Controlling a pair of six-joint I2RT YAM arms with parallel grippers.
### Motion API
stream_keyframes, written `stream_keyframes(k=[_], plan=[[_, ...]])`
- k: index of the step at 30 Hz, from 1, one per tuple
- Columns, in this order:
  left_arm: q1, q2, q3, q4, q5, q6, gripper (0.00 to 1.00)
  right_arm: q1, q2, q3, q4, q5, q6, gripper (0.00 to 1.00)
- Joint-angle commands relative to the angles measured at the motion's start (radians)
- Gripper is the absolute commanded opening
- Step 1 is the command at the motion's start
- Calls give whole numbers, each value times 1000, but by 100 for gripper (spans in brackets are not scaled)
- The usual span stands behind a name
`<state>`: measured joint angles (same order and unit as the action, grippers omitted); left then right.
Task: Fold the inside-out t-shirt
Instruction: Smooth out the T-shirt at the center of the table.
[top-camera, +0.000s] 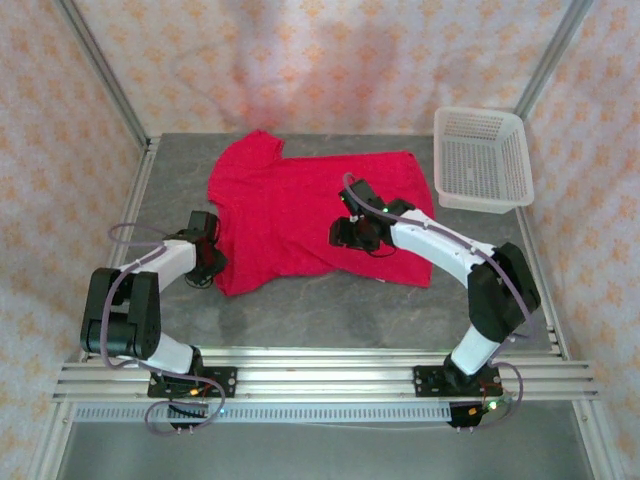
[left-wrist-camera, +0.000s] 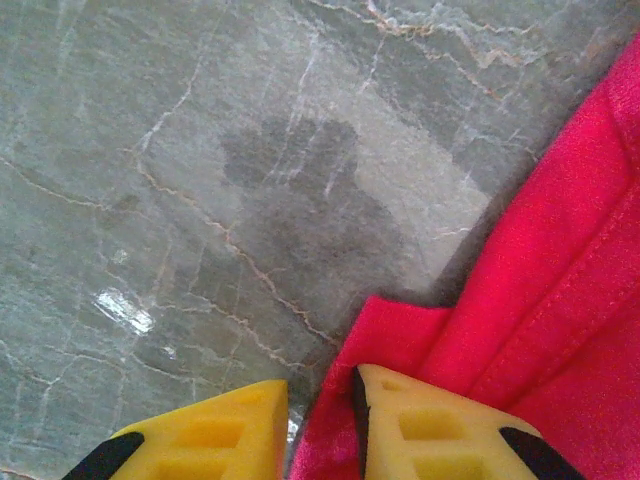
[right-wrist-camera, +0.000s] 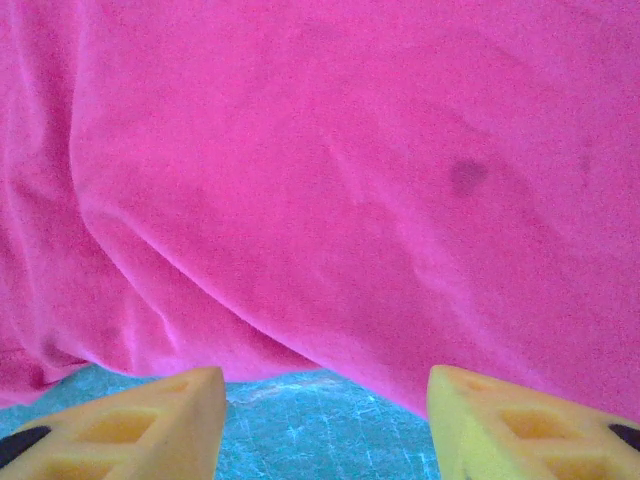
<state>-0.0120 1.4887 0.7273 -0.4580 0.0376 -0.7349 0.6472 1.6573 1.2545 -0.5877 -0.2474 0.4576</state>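
Grey veined table (top-camera: 300, 310), red t-shirt (top-camera: 285, 205), patterned walls (top-camera: 300, 60)

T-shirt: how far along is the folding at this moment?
Done: t-shirt lies spread on the table, no fold visible. In hand: left claw straddles its near-left corner, grip unclear; right claw stands open at the near edge. Left: every fold.

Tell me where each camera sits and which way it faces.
Top: above and behind the bases, looking down at the table, shirt and basket; both arms show.
Left wrist: behind the left gripper, facing down at the shirt's corner and bare table; yellow fingers show.
Right wrist: behind the right gripper, facing the shirt's hem; yellow fingers show.
All three share the shirt.
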Motion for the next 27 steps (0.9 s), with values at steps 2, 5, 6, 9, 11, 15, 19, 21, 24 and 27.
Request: stream_keyframes(k=[2, 5, 6, 9, 11, 15, 19, 21, 24, 27], plan=[[7, 32, -3, 71, 17, -11, 27, -1, 1, 20, -32, 9, -13, 56], [7, 35, -2, 71, 31, -13, 3, -3, 20, 4, -3, 10, -12, 56], [7, 28, 4, 57, 31, -17, 0, -4, 29, -6, 16, 17, -11, 56], [7, 0, 29, -8, 55, -12, 0, -30, 83, -18, 73, -5, 4, 55], [7, -24, 37, -41, 98, -12, 0, -64, 131, -18, 120, -35, 22, 55], [7, -96, 49, -134, 171, -39, 0, -122, 270, 57, 176, -47, 46, 54], [7, -168, 97, -268, 240, -58, 0, -165, 476, 269, 48, 60, 39, 52], [9, -207, 103, -315, 306, -58, 0, -193, 559, 357, 10, 64, 57, 52], [15, -282, 104, -381, 397, -67, 0, -233, 665, 484, -63, 106, 83, 52], [52, -352, 108, -420, 504, -86, 0, -263, 733, 580, -141, 158, 92, 52]])
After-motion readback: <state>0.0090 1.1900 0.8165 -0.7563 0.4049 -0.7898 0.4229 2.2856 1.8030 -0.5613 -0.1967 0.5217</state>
